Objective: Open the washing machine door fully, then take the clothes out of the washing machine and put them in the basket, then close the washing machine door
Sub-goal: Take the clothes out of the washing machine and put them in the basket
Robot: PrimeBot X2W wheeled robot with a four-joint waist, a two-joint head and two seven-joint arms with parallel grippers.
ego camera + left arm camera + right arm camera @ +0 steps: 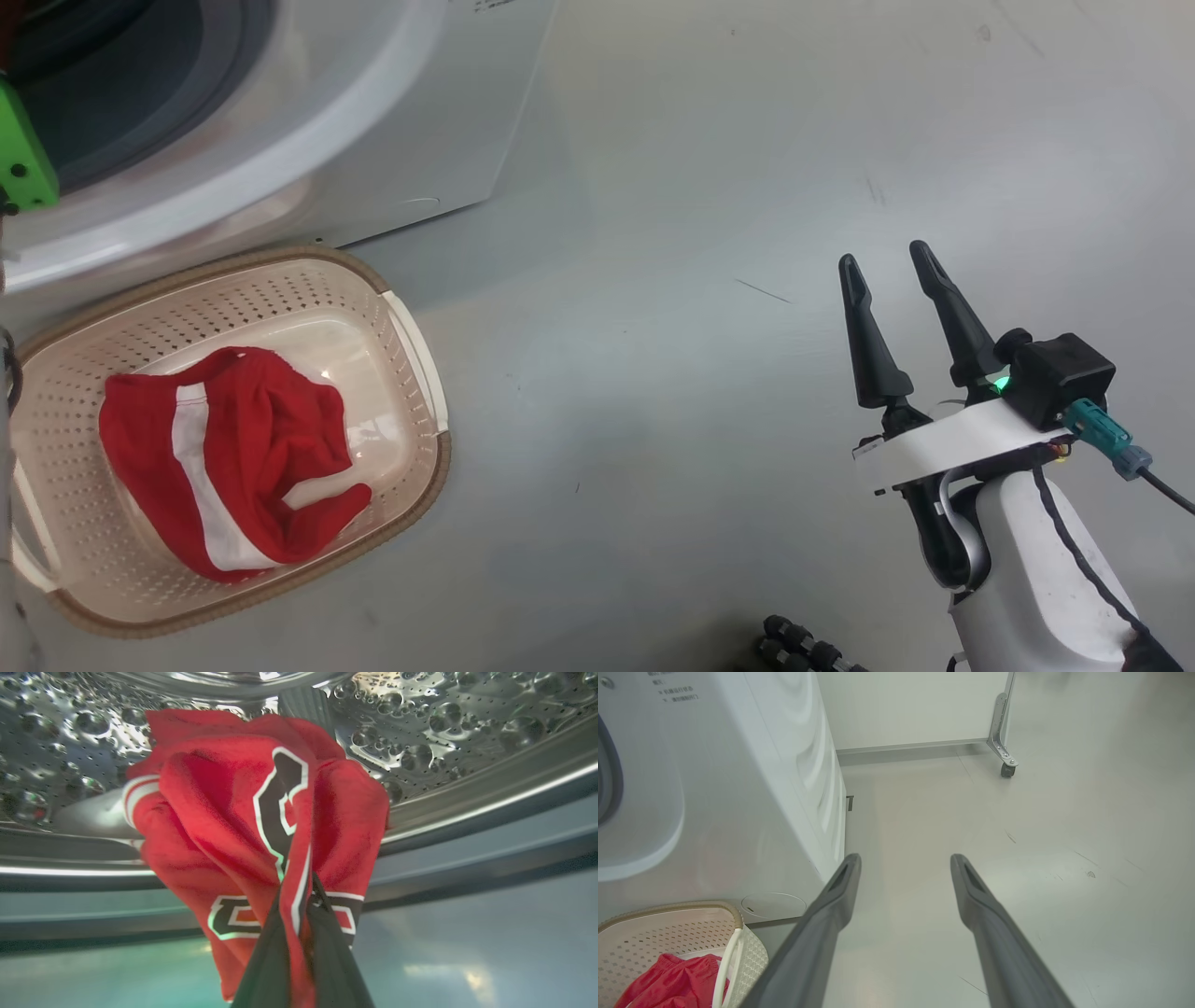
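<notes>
Unloading: your left gripper (299,886) is pinching red lettered jersey (224,812), right gripper (884,255) idling open; next, likely hauling to cream perforated basket (280,289).

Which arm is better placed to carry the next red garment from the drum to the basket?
Left, probably. The left gripper is shut on the red jersey inside the drum, so it only has to pull out and swing to the basket. The right gripper hangs open over bare floor, holding nothing.
</notes>
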